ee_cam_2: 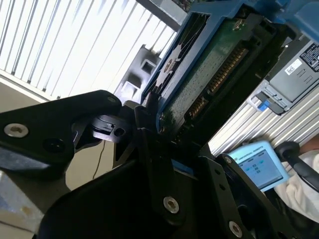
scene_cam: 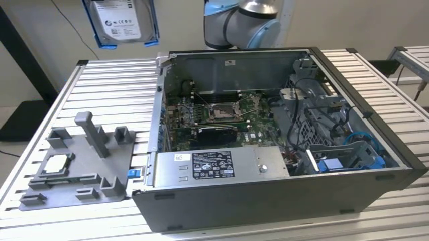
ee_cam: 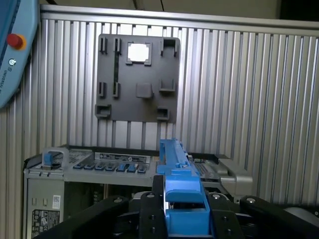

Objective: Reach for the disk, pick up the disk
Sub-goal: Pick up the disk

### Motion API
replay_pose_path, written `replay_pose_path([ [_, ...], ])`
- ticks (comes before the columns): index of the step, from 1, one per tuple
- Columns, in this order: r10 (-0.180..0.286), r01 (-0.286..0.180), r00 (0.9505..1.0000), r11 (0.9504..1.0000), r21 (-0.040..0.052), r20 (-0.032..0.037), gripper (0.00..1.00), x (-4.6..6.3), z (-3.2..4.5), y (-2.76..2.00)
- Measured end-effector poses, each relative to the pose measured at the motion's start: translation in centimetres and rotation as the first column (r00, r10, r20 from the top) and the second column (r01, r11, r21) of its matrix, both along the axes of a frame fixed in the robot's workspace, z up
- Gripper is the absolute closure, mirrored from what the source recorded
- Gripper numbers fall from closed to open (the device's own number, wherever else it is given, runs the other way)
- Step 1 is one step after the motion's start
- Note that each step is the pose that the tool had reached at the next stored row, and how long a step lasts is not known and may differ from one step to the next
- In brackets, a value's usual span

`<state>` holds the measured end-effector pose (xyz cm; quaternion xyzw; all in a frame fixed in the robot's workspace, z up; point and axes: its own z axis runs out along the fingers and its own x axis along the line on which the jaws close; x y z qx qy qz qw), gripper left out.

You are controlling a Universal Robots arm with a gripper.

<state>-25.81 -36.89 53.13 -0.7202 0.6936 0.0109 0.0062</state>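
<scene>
Holding the disk (scene_cam: 124, 22) high over the tabletop's (scene_cam: 100, 90) far edge, on the exterior view's left, gripper (ee_cam: 183, 214) fingers (ee_cam: 149, 211) clamped on its blue bracket (ee_cam: 174, 159). Below, well apart: open computer case (scene_cam: 268, 201), grey fixture plate (scene_cam: 80, 175) carrying a silver chip (scene_cam: 56, 163).

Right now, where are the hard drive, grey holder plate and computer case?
Silver-grey hard drive in a bright blue plastic bracket (scene_cam: 124, 20): exterior view, on its white label.
Flat grey plastic holder plate (scene_cam: 90, 173): exterior view, on its bare surface.
Open black metal computer case (scene_cam: 268, 201): exterior view, on its near wall.
</scene>
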Motion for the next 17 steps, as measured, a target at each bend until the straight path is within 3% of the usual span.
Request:
replay_pose_path([
  [17,0.0,0.0,1.0,1.0,0.0,0.0,1.0,4.7,0.0,0.0],
])
